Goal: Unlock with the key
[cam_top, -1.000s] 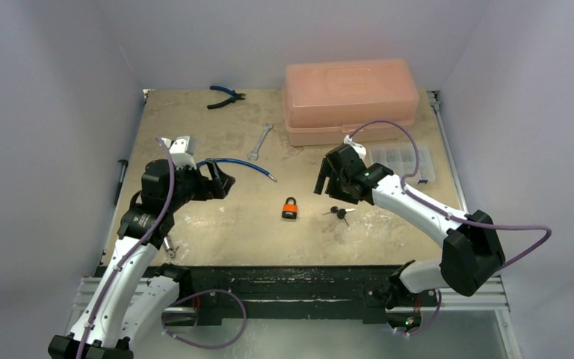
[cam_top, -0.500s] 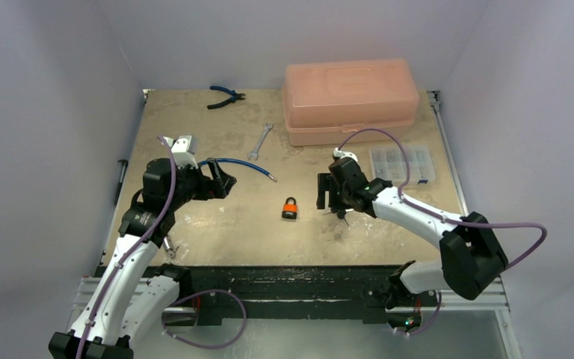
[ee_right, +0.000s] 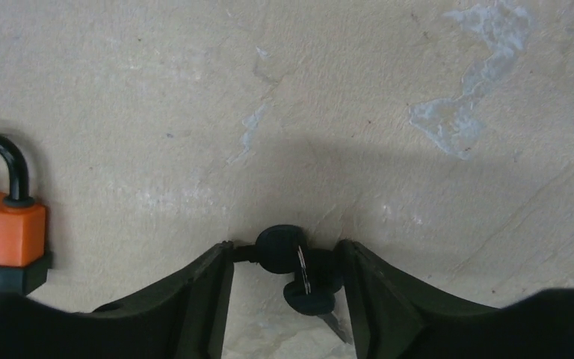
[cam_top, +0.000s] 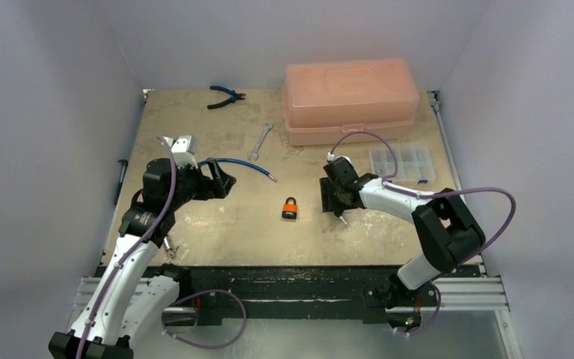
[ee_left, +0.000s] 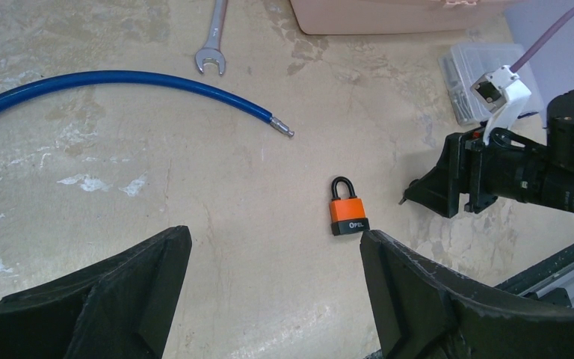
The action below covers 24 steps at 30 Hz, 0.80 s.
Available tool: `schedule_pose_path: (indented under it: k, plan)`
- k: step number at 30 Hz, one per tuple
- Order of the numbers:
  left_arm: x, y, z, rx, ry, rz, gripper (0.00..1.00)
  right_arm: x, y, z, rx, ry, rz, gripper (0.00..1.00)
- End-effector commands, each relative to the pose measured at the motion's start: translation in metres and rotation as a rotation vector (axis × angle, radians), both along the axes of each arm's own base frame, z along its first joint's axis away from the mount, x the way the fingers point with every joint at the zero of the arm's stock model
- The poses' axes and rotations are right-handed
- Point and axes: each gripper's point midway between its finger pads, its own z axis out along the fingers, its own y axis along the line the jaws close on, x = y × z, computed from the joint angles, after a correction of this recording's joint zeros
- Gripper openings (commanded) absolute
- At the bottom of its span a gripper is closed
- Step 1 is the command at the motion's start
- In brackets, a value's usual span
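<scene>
Three keys (ee_right: pixel 280 250) sit between the right jaws, grip unclear; left jaws wide; pink box (cam_top: pixel 351 101) closed.

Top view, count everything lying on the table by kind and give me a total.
pliers: 1
wrench: 1
blue hose: 1
padlock: 1
keys: 3
pink case: 1
clear organizer box: 1
Total: at least 9
</scene>
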Motion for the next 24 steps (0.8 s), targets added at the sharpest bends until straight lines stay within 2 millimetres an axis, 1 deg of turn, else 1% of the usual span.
schedule_pose_path:
  k: [1,3,6,8,9,11,14,22,24]
  plan:
    - [0.005,0.003,0.010,0.010,-0.050,0.003,0.89,-0.005,0.005,-0.020,-0.005,0.080,0.006,0.54]
    - [0.005,0.003,0.010,0.011,-0.050,0.006,0.89,-0.008,0.004,-0.023,-0.002,0.092,0.002,0.46]
    - [0.005,0.003,0.010,0.011,-0.051,0.008,0.89,-0.008,0.005,-0.020,0.012,0.084,0.004,0.31]
    - [0.005,0.003,0.010,0.012,-0.050,0.008,0.89,-0.008,0.005,-0.018,0.009,0.079,0.003,0.17]
    - [0.005,0.003,0.009,0.012,-0.048,0.008,0.89,-0.008,0.003,-0.018,-0.001,0.077,-0.002,0.12]
    - [0.005,0.003,0.009,0.012,-0.048,0.008,0.89,-0.010,0.005,-0.017,0.010,0.084,0.004,0.01]
    - [0.006,0.003,0.009,0.013,-0.048,0.008,0.89,-0.010,0.011,-0.013,0.048,0.080,0.003,0.00]
    - [0.004,-0.006,0.008,-0.011,-0.042,-0.039,0.89,-0.007,0.034,0.019,0.213,0.031,-0.013,0.00]
    - [0.004,-0.007,0.008,-0.018,-0.043,-0.045,0.89,-0.009,0.040,0.026,0.259,0.029,-0.011,0.00]
